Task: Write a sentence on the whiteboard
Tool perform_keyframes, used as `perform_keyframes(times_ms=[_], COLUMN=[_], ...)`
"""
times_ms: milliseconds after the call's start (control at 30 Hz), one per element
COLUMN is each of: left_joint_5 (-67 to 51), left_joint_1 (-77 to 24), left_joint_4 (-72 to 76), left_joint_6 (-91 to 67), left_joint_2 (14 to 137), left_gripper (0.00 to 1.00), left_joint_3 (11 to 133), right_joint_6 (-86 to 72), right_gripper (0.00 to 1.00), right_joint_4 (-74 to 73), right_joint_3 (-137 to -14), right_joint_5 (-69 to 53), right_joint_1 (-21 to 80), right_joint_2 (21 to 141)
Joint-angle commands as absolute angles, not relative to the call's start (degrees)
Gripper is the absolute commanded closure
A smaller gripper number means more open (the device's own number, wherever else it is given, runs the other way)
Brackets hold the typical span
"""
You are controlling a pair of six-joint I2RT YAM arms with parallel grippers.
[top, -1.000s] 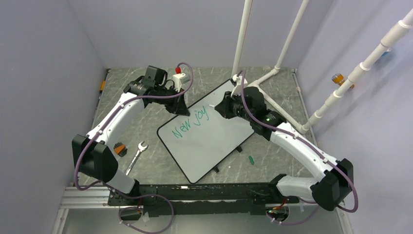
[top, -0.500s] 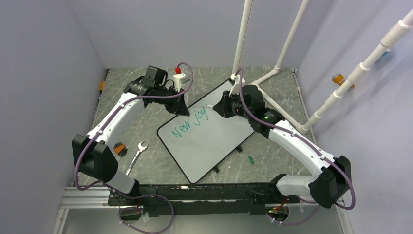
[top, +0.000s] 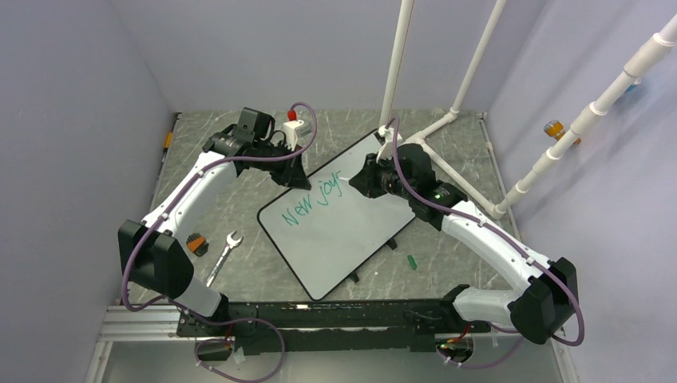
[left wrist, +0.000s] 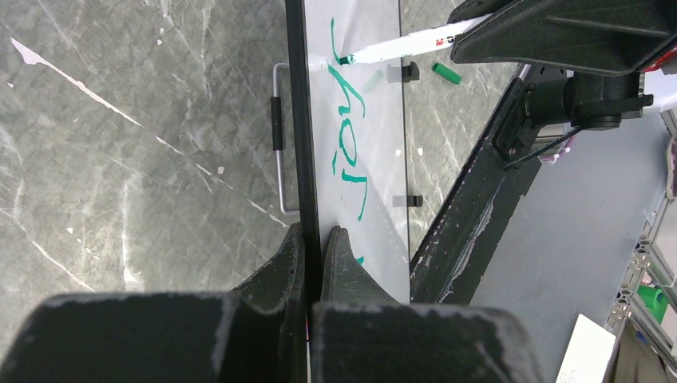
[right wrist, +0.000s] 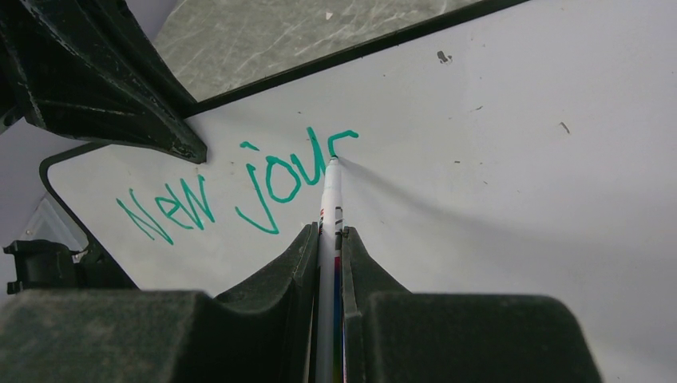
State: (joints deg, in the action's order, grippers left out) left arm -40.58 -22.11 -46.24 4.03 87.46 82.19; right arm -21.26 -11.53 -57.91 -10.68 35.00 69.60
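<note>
Marker [right wrist: 330, 199], clamped tight in right pincer [right wrist: 329, 234], touches whiteboard [right wrist: 519, 159].

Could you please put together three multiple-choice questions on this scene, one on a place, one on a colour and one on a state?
1. Where does the wrench lie relative to the whiteboard?
A. On it
B. Beyond its far edge
C. On the table, on the left arm's side of it

2. What colour is the lettering?
A. Red
B. Green
C. Black

3. How is the left end effector?
A. Shut on the whiteboard's edge
B. Wide open above the table
C. Shut on the wrench

Answers:
1 C: the top view shows it on the table, apart from the board.
2 B: all three views show green strokes.
3 A: its fingers pinch the board's edge in the left wrist view.
</note>
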Motion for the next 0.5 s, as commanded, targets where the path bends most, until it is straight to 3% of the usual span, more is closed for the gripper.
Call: perform_keyframes(times_ms=[0, 467], left_joint_5=[-37.34, -37.18], left_joint_1=[-24.52, -24.48], left_joint_4=[-45.87, -45.92], left_joint_6=[12.28, 12.32], left_joint_2=[87.54, 87.46], left_gripper=[1.0, 1.0], left_joint_3=[81.68, 81.66], right_joint_6=[-21.59, -21.88], right_gripper=[1.0, 1.0], right_joint_4=[-11.99, -14.67], right_joint_3=[-57.04, -55.65], right_joint_5=[-8.0, -4.16], right_joint_1=[34.85, 34.02], right_joint_2=[68.24, 66.5])
